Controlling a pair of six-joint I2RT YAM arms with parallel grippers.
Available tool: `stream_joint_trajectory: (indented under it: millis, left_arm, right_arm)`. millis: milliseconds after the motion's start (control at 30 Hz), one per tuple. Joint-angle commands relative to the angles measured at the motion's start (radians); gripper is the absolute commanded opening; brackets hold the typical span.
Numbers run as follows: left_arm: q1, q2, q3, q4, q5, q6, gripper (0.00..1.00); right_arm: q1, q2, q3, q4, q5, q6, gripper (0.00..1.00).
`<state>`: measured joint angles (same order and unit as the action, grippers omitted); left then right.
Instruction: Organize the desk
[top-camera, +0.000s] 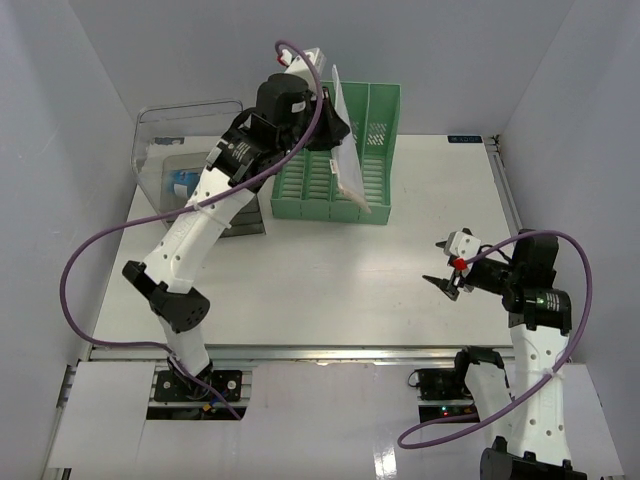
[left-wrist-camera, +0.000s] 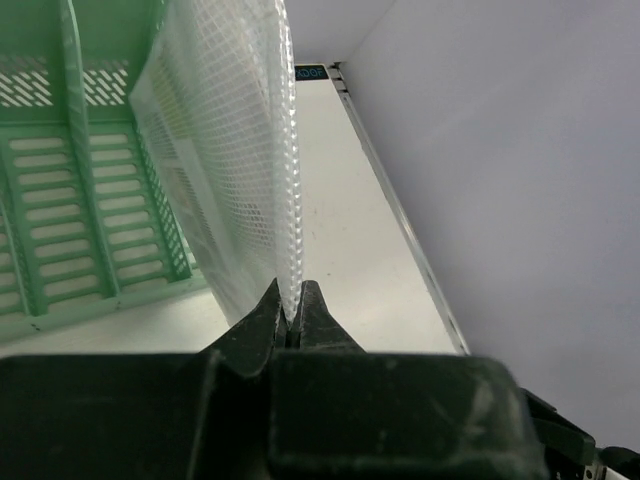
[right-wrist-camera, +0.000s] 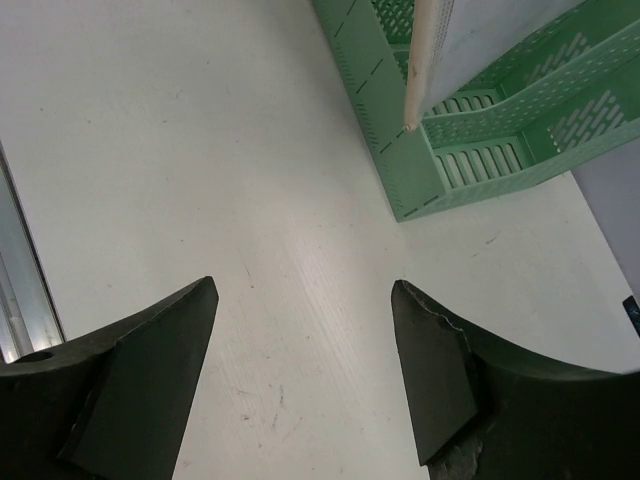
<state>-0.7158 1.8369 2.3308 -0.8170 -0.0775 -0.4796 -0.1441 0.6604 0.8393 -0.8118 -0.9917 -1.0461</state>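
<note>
Top external | left gripper (top-camera: 334, 128) clamps mesh pouch (top-camera: 352, 172) over rack (top-camera: 378, 112) | right gripper (top-camera: 443, 285) apart | blue item (top-camera: 185, 183) in box (top-camera: 190, 112)

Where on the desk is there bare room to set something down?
Bare: the middle of the desk between rack and rail, and the strip right of the rack. The right gripper hangs open over the right side. Crowded: far left, by the clear box and left arm.

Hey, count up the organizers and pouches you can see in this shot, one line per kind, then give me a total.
Green file rack: 1
Clear plastic drawer box: 1
Translucent mesh pouch: 1
Total: 3
</note>
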Motion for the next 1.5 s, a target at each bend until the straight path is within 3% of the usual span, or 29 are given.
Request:
stream_joint_trajectory:
  millis: [0, 233, 700, 1233, 1467]
  left_arm:
    - [-0.004, 0.057, 0.08, -0.055, -0.057, 0.125, 0.0]
    - [0.003, 0.073, 0.072, 0.016, -0.095, 0.21, 0.0]
    - [0.021, 0.103, 0.095, 0.182, -0.248, 0.431, 0.0]
    - [0.029, 0.123, 0.044, 0.174, -0.08, 0.433, 0.0]
    - [0.029, 0.107, -0.015, 0.165, -0.076, 0.434, 0.0]
  right_arm:
    - [-0.005, -0.012, -0.05, 0.112, -0.056, 0.071, 0.77]
    - [-0.005, -0.019, -0.145, 0.196, -0.084, 0.113, 0.77]
    - [-0.005, -0.042, -0.18, 0.2, -0.101, 0.105, 0.78]
    - [-0.005, -0.043, -0.184, 0.199, -0.098, 0.103, 0.78]
    - [-0.005, -0.044, -0.186, 0.2, -0.1, 0.104, 0.78]
